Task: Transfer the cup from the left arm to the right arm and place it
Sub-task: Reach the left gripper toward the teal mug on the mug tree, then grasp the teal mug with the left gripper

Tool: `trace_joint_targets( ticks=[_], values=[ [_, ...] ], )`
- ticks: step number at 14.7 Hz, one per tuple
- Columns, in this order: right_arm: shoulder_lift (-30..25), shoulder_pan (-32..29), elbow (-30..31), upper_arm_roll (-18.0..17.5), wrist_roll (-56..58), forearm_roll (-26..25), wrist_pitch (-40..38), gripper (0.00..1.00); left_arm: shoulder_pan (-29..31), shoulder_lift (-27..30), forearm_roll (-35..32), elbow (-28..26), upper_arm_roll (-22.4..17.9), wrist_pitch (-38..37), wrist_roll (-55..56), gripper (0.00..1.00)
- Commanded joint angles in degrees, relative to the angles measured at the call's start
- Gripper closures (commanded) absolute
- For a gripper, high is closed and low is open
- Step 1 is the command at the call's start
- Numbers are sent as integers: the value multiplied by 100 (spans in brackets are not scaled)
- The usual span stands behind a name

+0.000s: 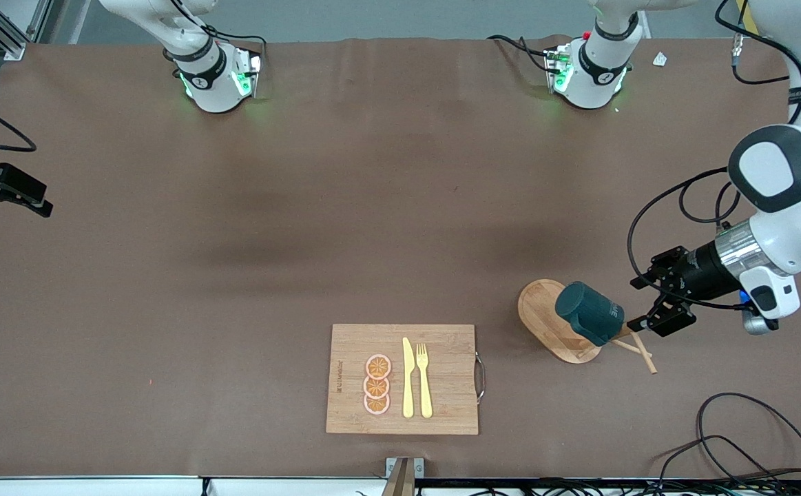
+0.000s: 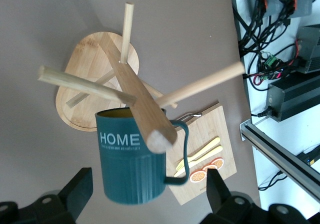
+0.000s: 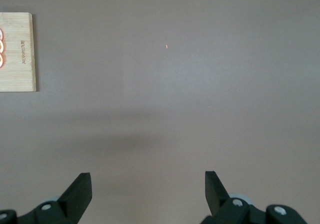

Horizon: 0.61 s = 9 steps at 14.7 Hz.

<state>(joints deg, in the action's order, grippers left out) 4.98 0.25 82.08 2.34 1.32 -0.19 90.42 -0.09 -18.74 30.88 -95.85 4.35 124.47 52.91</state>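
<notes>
On peg rack [image 1: 557,324], cup [image 1: 589,313] tilted

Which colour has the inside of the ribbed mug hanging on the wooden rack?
Ochre-yellow inside the dark teal ribbed mug; the left wrist view shows it best.

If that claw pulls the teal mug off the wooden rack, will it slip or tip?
The cup looks rigid, and its ribbed side probably aids grip. It hangs with its mouth over a peg of the wooden rack, so it may snag. The left gripper is open near it.
</notes>
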Motion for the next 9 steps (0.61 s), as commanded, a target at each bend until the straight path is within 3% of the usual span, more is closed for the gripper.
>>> trace_joint_targets(
  ticks=[1, 9],
  values=[
    [-94, -25, 36, -14, -61, 54, -60, 0, -70, -15, 173, -197, 40, 305, 36, 0],
    [-94, -25, 36, -23, -61, 54, -60, 0, -123, -244, 304, -311, 92, 332, 36, 0]
  ],
)
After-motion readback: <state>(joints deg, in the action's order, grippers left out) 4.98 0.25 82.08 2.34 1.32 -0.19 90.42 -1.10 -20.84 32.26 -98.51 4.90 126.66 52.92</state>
